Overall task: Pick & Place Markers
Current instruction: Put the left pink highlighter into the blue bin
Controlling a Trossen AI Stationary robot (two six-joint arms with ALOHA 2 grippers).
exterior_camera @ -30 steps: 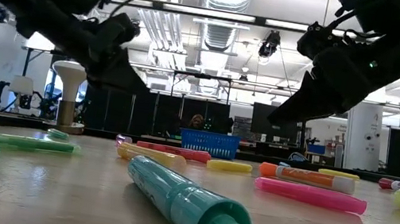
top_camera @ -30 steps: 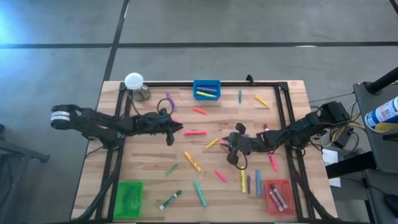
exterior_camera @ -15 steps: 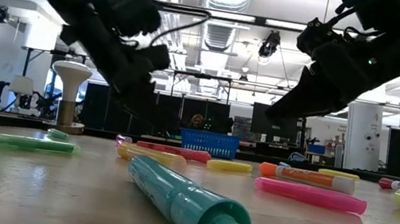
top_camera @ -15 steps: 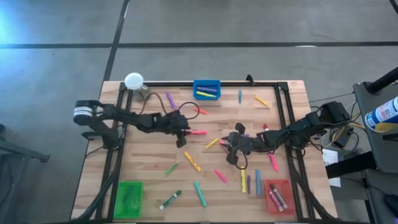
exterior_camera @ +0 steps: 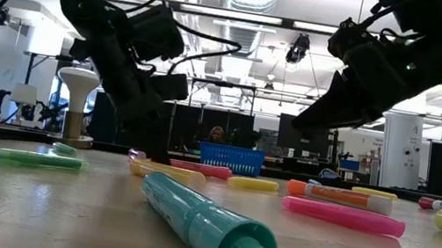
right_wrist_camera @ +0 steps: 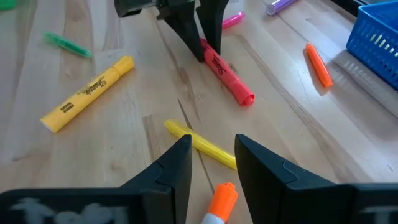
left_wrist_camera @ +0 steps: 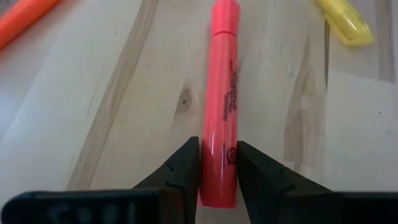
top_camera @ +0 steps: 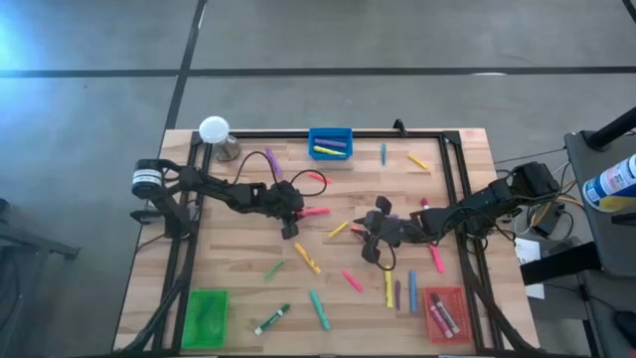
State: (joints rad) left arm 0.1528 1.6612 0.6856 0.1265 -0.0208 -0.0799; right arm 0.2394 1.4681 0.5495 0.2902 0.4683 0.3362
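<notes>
The left gripper [left_wrist_camera: 218,167] straddles a pink marker [left_wrist_camera: 222,93] — one finger on each side. An orange marker [left_wrist_camera: 25,17] and a yellow marker [left_wrist_camera: 346,22] lie nearby on the wooden table [left_wrist_camera: 99,112].

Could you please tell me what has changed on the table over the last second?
The left gripper has reached farther across the table and come down onto the pink marker, its fingers now straddling one end; the marker lies flat on the wood, not lifted. The right gripper has stayed hovering open mid-table, empty, and the other markers and the trays have not moved.
</notes>
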